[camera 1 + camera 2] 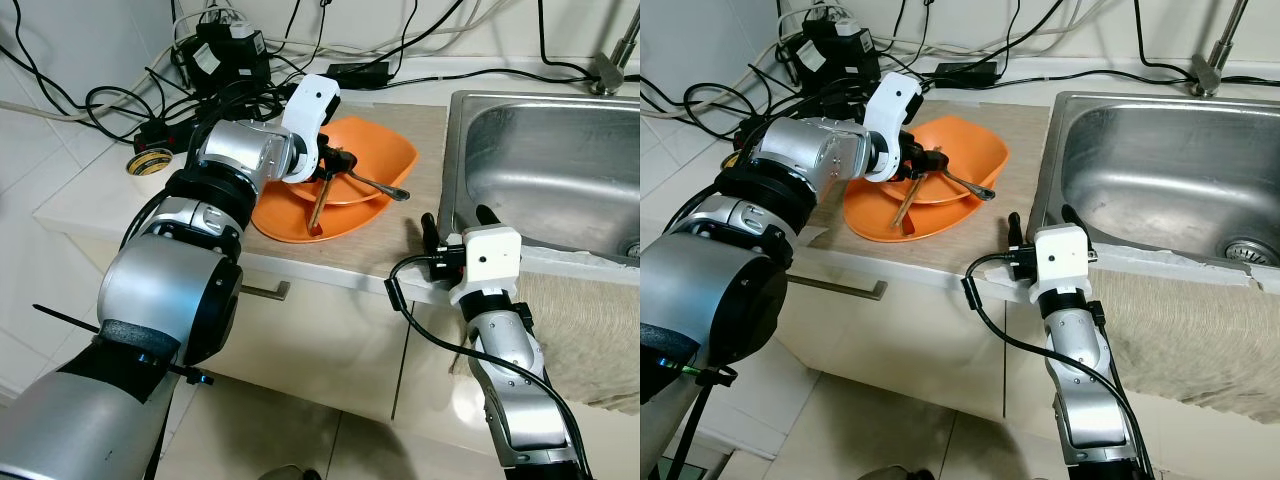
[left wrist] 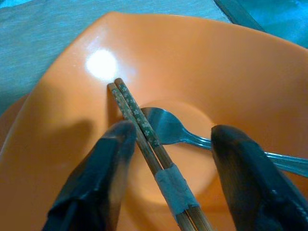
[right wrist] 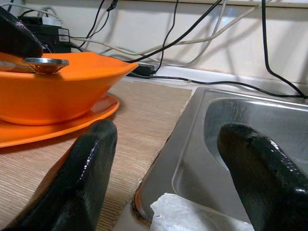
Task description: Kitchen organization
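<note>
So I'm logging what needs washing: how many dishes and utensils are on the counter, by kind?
Orange bowl: 1
Orange plate: 1
Spoon: 1
Chopsticks, taped together as a pair: 2
Total: 5
The left pincer is open around the chopsticks inside the bowl.

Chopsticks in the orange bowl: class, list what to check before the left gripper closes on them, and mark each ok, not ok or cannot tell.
1. Left gripper open: ok.
2. Chopsticks between its fingers: ok.
3. Chopsticks taped together as one pair: ok.
4. Spoon clear of the chopsticks: not ok, it lies against them.
5. Bowl seated on the plate: ok.
6. Right gripper away from the bowl, at the sink edge: ok.
</note>
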### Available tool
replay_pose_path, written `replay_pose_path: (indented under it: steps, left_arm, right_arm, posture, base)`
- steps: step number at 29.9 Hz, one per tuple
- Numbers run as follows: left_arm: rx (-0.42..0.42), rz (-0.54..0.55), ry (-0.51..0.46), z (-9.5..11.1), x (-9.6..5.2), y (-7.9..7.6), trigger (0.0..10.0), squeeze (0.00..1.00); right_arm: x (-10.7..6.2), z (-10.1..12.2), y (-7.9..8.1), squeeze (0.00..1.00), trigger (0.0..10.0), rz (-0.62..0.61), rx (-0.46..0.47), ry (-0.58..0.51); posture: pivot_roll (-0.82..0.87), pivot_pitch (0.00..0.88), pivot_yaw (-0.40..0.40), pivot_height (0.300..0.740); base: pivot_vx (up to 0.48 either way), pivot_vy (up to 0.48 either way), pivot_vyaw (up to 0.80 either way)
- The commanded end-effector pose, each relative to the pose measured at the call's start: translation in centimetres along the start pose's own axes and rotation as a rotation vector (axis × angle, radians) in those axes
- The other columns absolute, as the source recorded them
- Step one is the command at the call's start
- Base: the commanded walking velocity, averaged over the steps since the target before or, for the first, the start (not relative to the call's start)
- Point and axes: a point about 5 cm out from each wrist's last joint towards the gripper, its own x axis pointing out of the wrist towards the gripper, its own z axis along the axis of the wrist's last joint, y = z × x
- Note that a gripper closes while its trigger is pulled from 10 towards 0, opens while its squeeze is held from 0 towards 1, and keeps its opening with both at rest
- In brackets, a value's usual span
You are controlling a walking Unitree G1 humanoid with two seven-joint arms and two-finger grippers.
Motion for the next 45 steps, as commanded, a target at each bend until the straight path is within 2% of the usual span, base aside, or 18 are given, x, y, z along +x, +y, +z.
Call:
replay_pose_path:
  steps: [1, 13, 14, 24, 25, 26, 45]
  left_arm:
    - [-0.001, 0.007, 0.024, -0.2, -0.3, 0.4, 10.0, 1.00]
    - [-0.008, -0.031, 0.095, -0.8, -0.5, 0.5, 10.0, 1.00]
    - [0.005, -0.033, 0.110, -1.0, -0.5, 0.5, 10.0, 0.00]
    - [0.050, -0.025, 0.134, -1.3, -0.4, 0.7, 9.9, 0.00]
    - [0.061, -0.023, 0.134, -1.4, -0.4, 0.7, 4.2, 0.00]
    - [0.062, -0.025, 0.133, -1.3, -0.4, 0.7, 0.0, 0.00]
    - [0.113, -0.021, 0.148, -2.0, -0.4, 1.1, 0.0, 0.00]
  right_arm:
    - [-0.4, -1.5, 0.6, 0.00, 10.0, 0.026, 0.006, 0.085]
    - [-0.4, -1.6, 0.7, 0.00, 10.0, 0.031, 0.010, 0.090]
    - [-0.4, -1.6, 0.7, 0.00, 10.0, 0.031, 0.011, 0.090]
    - [-0.3, -1.6, 0.8, 0.00, 10.0, 0.032, 0.012, 0.089]
    - [-0.3, -1.6, 0.7, 0.00, 10.0, 0.032, 0.011, 0.089]
    - [-0.3, -1.6, 0.7, 0.00, 10.0, 0.031, 0.011, 0.089]
    - [-0.4, -1.6, 0.8, 0.00, 10.0, 0.034, 0.012, 0.091]
  posture:
    - [-0.07, 0.000, 0.163, 0.740]
    - [-0.06, 0.000, 0.164, 0.740]
    - [-0.06, 0.000, 0.163, 0.740]
    - [-0.06, 0.000, 0.164, 0.740]
    - [-0.06, 0.000, 0.163, 0.740]
    - [-0.06, 0.000, 0.163, 0.740]
    - [-0.06, 0.000, 0.162, 0.740]
  base:
    - [0.000, 0.000, 0.00]
    - [0.000, 0.000, 0.00]
    - [0.000, 0.000, 0.00]
    - [0.000, 0.000, 0.00]
    - [0.000, 0.000, 0.00]
    - [0.000, 0.000, 0.00]
    - [0.000, 0.000, 0.00]
